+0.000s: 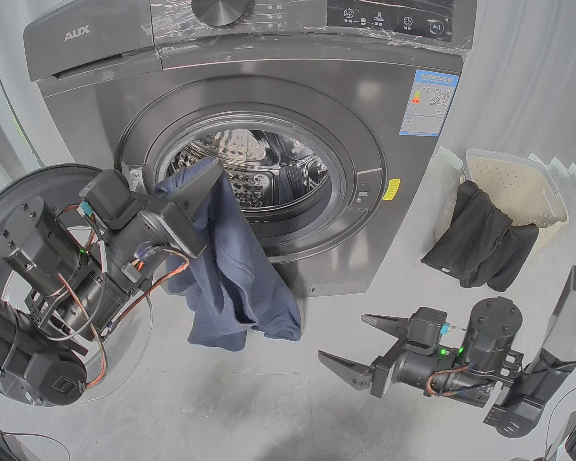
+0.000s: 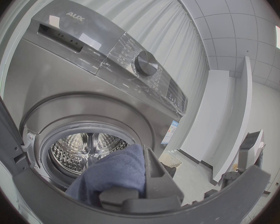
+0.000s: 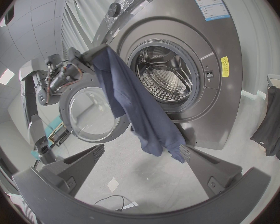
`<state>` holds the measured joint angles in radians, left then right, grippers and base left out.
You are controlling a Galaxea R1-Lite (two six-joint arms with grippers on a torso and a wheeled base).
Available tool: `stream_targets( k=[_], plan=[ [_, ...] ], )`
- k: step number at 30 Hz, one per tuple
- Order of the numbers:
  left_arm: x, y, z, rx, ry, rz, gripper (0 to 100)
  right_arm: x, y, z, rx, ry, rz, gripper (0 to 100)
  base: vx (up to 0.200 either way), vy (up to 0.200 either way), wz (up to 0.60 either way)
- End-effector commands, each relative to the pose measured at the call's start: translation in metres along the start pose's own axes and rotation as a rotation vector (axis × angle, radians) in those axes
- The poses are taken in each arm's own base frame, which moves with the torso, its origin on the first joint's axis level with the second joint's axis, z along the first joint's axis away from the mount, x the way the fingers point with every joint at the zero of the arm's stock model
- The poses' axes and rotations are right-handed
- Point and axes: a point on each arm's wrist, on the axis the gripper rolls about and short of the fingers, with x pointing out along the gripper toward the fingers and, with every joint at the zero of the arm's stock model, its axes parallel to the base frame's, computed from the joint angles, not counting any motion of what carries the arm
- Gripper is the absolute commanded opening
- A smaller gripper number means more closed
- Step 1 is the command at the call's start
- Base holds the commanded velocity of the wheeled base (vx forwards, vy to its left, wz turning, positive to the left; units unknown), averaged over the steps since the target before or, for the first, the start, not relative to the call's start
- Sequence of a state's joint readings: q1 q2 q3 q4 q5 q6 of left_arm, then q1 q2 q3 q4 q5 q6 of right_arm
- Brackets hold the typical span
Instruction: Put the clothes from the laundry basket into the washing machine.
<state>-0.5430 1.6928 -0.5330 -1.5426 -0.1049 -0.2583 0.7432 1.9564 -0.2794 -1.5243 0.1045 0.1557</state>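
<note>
A grey front-loading washing machine (image 1: pixel 339 78) stands with its round door (image 1: pixel 19 193) swung open to the left and its steel drum (image 1: pixel 262 161) exposed. My left gripper (image 1: pixel 201 177) is shut on a dark blue garment (image 1: pixel 243 270), held at the left rim of the drum opening; the cloth hangs down to just above the floor. The same blue garment (image 2: pixel 115 171) bunches between the fingers in the left wrist view. My right gripper (image 1: pixel 349 340) is open and holds nothing, low over the floor right of the hanging cloth. A black garment (image 1: pixel 483 241) drapes over the cream laundry basket (image 1: pixel 525 187).
The basket stands on the floor to the right of the machine, against a white curtain. Bare grey floor (image 1: pixel 237 404) stretches in front of the machine. The open door's glass (image 3: pixel 93 112) takes up room on the left.
</note>
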Motion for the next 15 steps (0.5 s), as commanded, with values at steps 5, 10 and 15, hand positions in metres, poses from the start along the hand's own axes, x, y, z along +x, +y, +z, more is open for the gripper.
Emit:
stream_targets(
  k=[5, 10, 15],
  plan=[
    [-0.004, -0.018, 0.014, -0.017, -0.043, -0.064, 0, 0.069, -0.026, -0.015, 0.009, -0.037, -0.049, 100, 0.000, 0.000, 0.00],
    [-0.006, -0.020, 0.018, -0.017, -0.053, -0.074, 0, 0.099, -0.027, -0.023, 0.002, -0.060, -0.028, 100, 0.000, 0.000, 0.00],
    [-0.006, -0.020, 0.019, -0.016, -0.058, -0.078, 0, 0.130, -0.027, -0.035, -0.005, -0.084, -0.016, 100, 0.000, 0.000, 0.00]
  ],
)
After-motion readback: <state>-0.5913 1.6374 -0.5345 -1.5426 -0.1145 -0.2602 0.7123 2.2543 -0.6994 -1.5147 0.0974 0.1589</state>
